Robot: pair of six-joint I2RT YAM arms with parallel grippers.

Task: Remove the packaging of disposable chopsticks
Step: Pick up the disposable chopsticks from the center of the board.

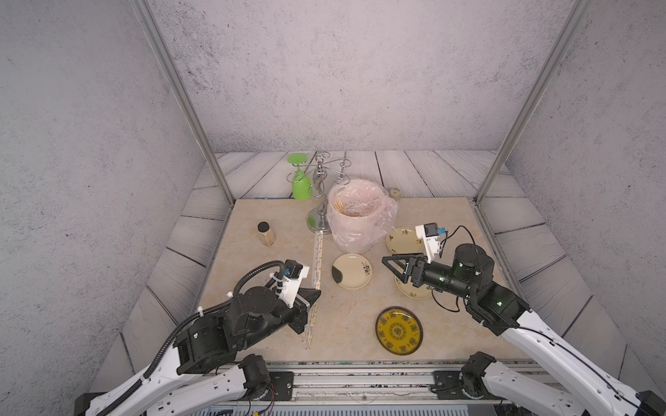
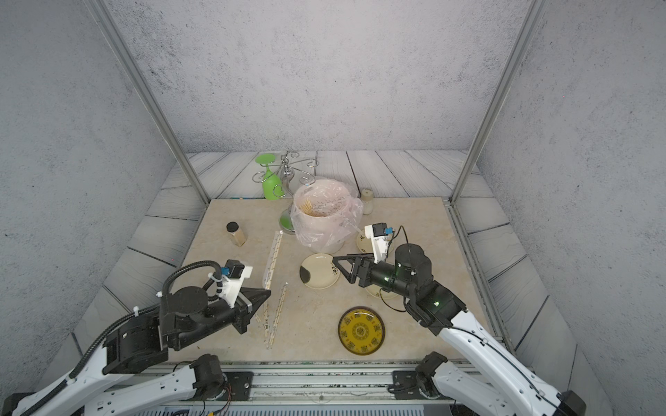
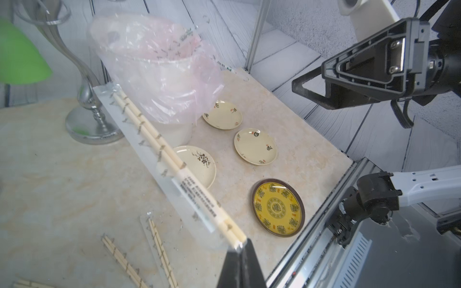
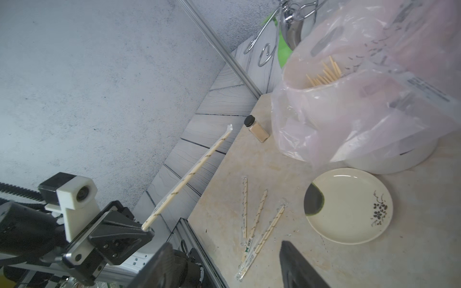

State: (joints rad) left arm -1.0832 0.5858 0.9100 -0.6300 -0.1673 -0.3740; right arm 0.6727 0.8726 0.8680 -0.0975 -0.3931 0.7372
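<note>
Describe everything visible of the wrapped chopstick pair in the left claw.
The wrapped pair is two pale tan wooden sticks side by side inside a long translucent whitish sleeve printed with small dark marks and a block of text near the gripped end. The left claw is shut on one end; the rest sticks out straight, raised off the table, free end toward the bag-lined bucket. Nothing else seems to touch it.

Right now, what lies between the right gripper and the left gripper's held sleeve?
Only the dark-blotched cream plate, flat on the table; both top views show it.
</note>
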